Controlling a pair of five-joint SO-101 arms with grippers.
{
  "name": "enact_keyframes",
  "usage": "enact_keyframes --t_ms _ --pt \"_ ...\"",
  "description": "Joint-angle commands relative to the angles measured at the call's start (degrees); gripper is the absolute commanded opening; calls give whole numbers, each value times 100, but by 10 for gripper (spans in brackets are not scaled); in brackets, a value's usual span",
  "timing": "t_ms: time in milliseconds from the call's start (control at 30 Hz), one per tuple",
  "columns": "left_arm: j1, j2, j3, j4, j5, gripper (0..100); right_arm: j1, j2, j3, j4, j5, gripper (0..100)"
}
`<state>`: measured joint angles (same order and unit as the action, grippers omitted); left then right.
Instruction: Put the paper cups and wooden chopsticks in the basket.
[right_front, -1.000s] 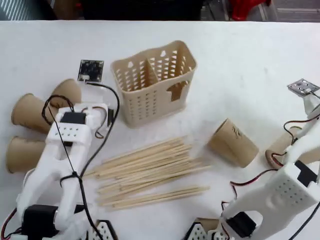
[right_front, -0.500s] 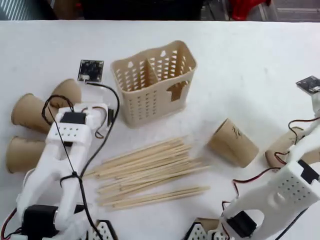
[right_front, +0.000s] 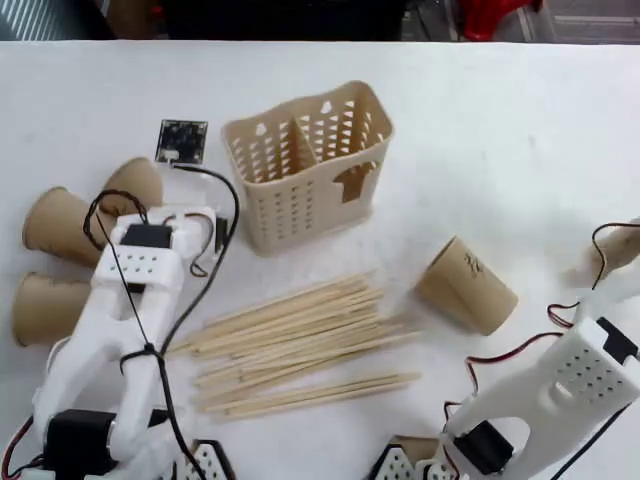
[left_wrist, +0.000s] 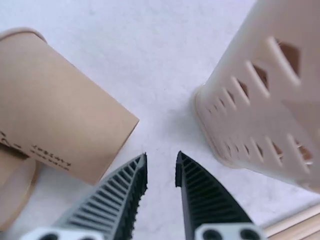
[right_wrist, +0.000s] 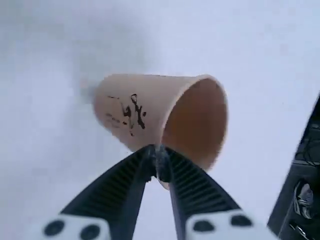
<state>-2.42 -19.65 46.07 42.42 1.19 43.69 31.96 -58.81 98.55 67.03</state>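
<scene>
A beige slotted basket (right_front: 305, 165) stands upright at the table's middle, with a pile of wooden chopsticks (right_front: 295, 345) lying in front of it. Three paper cups lie on their sides at the left (right_front: 55, 225), (right_front: 135, 182), (right_front: 45, 305), and another paper cup (right_front: 465, 285) lies right of the chopsticks. My right gripper (right_wrist: 157, 156) is shut on the rim of a further paper cup (right_wrist: 150, 115), seen at the right edge as a cup (right_front: 618, 248). My left gripper (left_wrist: 160, 162) is slightly open with nothing in it, between a lying cup (left_wrist: 60, 110) and the basket wall (left_wrist: 260, 95).
The left arm (right_front: 130, 290) lies over the table's left side with its cables trailing toward the basket. The right arm (right_front: 560, 390) fills the lower right corner. White table (right_front: 480, 110) stretches behind and right of the basket.
The right arm has swung toward the right edge, its wrist camera leaving the high view. The cup in its gripper has moved up and right from where it lay.
</scene>
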Motion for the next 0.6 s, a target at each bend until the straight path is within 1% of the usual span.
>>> enact_keyframes --t_ms 0,67,233,300,367,500,567 --pt "-22 -198 -105 -114 -70 111 57 -400 -712 13 -396 17" --pt "-22 -198 -105 -114 -70 111 -13 -760 -756 13 -668 17" --pt "-22 -198 -105 -114 -70 111 -453 -1886 -721 13 -1705 17" --pt "-22 -198 -88 -114 -70 111 -549 -2211 -703 13 -1899 17" --pt "-22 -198 -88 -114 -70 111 -558 -2448 -404 13 -1802 22" --pt "-22 -207 -97 -114 -70 111 -303 -2563 826 -40 -1152 22" --pt "-13 -207 -97 -114 -70 111 -127 -2387 1459 -505 -1029 39"
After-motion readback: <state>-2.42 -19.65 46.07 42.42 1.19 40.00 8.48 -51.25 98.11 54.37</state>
